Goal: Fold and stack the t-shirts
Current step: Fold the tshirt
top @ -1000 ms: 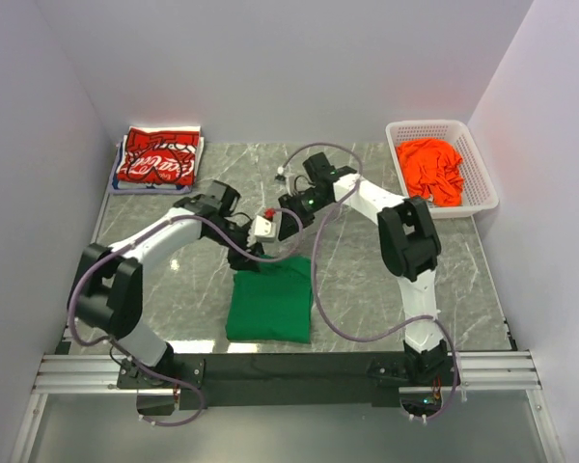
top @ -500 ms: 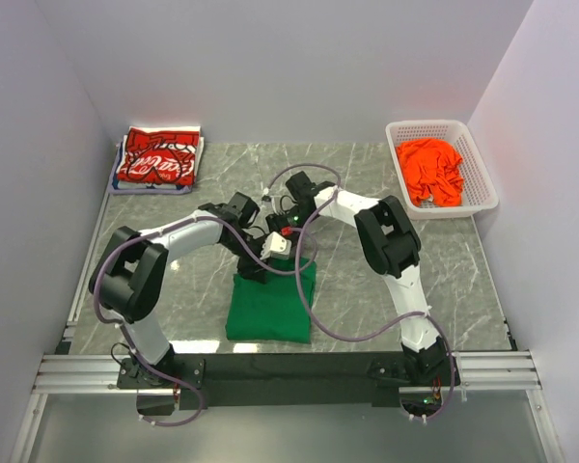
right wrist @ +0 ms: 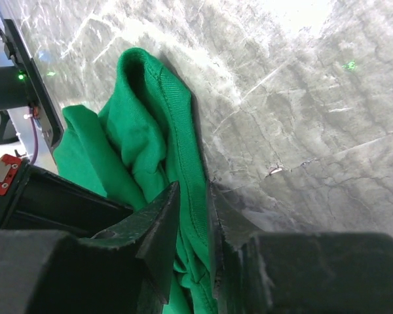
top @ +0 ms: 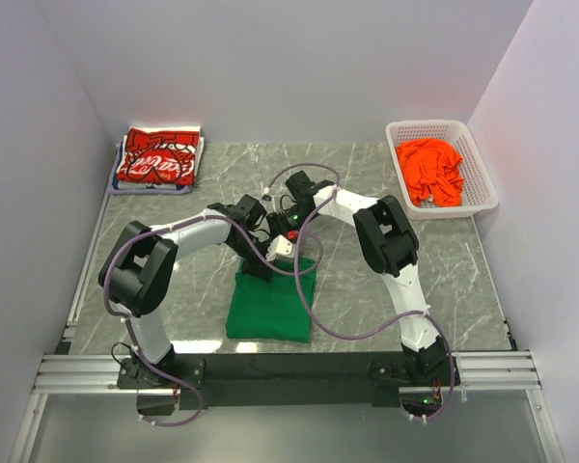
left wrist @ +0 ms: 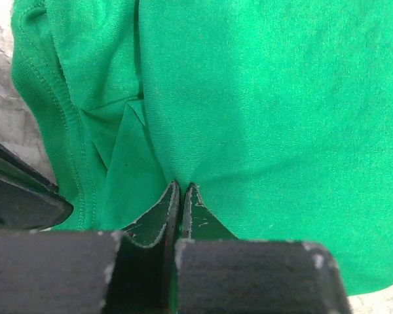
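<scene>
The plain bright green cotton t-shirt point(top: 268, 309) is lying folded into a rectangle by the middle of the near edge of the grey marble-patterned table point(top: 367, 174). Its cloth is showing no print. Its far edge is bunching into loose folds where both arms are meeting it. The left gripper point(left wrist: 181, 186) is pressing its fingers together on a small pucker of the green cloth. Just beside it, the right gripper point(right wrist: 193, 186) is closing on the stitched, rolled edge of the same shirt, cloth filling the narrow gap.

At the far left corner a folded red t-shirt point(top: 156, 159) with white script lettering, too small to read surely, is resting on paler folded cloth point(top: 125, 186). At the far right corner a white plastic mesh basket point(top: 434, 125) is holding a crumpled plain orange t-shirt point(top: 431, 169).
</scene>
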You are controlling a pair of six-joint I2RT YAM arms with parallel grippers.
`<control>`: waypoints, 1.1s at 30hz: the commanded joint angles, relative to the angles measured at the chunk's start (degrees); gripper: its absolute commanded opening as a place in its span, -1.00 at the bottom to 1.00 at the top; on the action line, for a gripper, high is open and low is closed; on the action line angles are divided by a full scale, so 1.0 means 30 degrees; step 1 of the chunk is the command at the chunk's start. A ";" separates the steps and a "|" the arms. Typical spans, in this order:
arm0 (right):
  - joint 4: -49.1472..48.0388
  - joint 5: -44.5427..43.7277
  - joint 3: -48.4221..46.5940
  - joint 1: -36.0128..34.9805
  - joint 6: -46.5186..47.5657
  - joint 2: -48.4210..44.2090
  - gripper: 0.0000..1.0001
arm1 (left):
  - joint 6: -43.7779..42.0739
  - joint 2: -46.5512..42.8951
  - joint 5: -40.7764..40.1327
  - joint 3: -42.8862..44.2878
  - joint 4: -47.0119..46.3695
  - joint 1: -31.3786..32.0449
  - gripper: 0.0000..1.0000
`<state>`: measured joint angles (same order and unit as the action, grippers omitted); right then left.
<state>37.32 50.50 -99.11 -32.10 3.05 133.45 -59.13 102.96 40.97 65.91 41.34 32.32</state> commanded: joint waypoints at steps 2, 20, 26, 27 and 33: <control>0.0509 -0.0926 -0.0303 -0.0053 0.0390 0.0810 -0.44 | -0.0005 -0.1354 0.0113 0.0765 0.0048 0.0127 -0.99; 0.0392 -0.0076 -0.0126 0.0063 0.0390 0.0869 -0.54 | 0.0171 -0.3002 -0.2258 0.0180 -0.5833 -0.0108 -0.99; 0.1035 -0.0601 -0.1033 0.0152 0.0858 0.0986 -0.55 | 0.0316 -0.2211 -0.2554 -0.0641 -0.7335 -0.0137 -0.99; 0.1210 -0.0835 -0.1180 0.0210 0.0917 0.0957 -0.54 | 0.0462 -0.2152 -0.2582 -0.0845 -0.7539 -0.0137 -0.99; 0.1563 -0.3325 -0.2820 0.0911 0.1093 0.0548 -0.35 | 0.0608 -0.1947 -0.3313 -0.1841 -0.8680 -0.0137 -0.99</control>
<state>41.47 48.01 -104.09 -31.29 4.64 135.26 -57.69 96.66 32.32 61.36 19.84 32.03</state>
